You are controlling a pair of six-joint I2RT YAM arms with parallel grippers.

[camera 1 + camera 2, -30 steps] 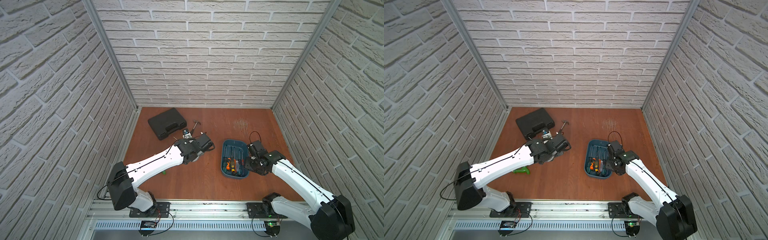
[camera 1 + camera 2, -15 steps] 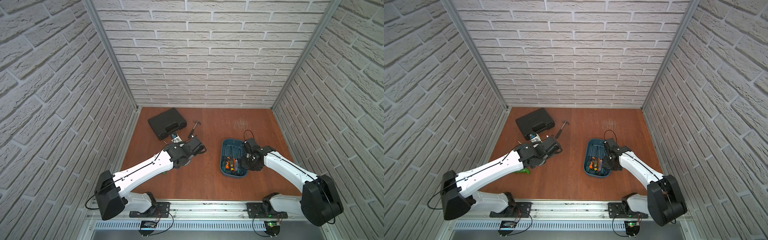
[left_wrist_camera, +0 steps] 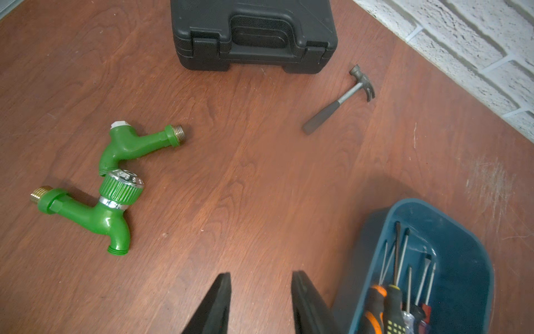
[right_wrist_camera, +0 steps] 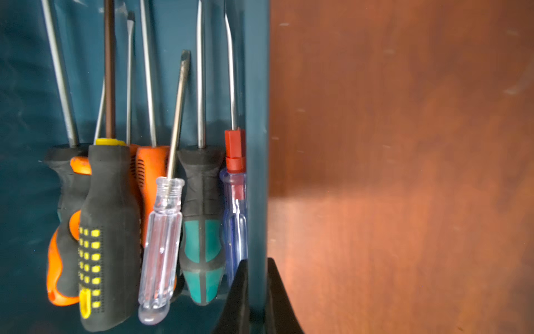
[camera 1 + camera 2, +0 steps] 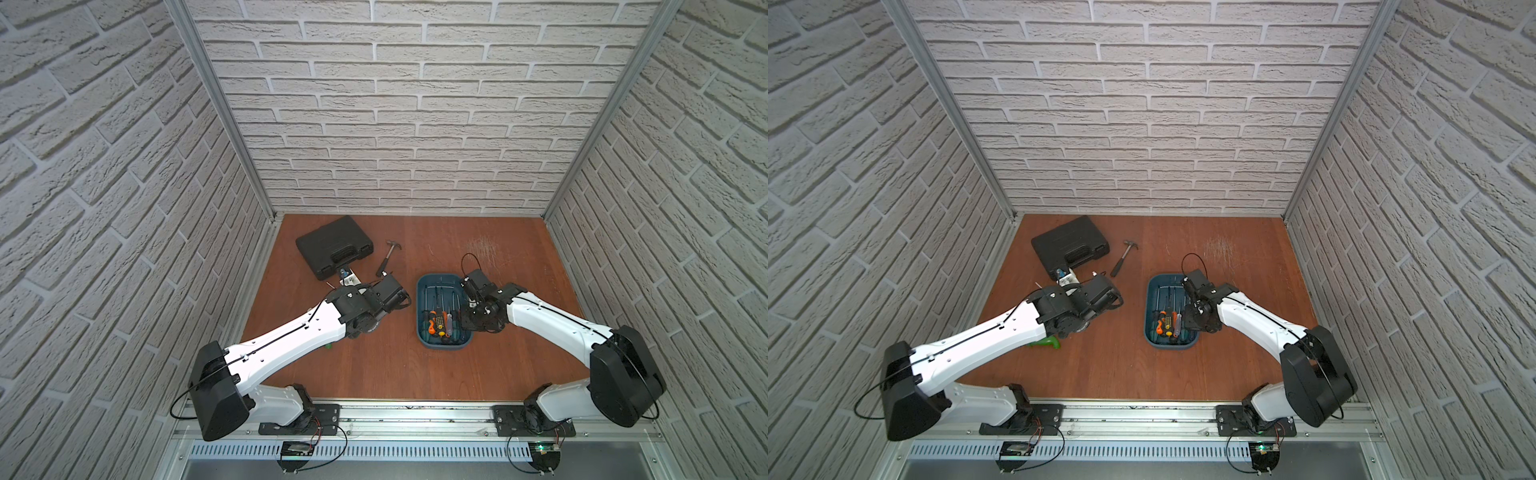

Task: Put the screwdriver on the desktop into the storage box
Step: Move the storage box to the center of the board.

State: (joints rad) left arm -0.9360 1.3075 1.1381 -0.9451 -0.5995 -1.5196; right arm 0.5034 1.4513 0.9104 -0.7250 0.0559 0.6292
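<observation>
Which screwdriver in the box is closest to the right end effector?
The blue-handled screwdriver with the red collar, lying against the storage box wall the right end effector grips; the rest lie further in.

White brick-pattern walls (image 5: 415,124) enclose three sides, joined by aluminium posts (image 5: 221,112).

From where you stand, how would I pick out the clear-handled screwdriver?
Find the dark teal storage box on the reddish desktop. Among the handles inside, look between the orange handle and the black-and-teal handle. The clear screwdriver lies there, the only one with a colourless, see-through handle.
</observation>
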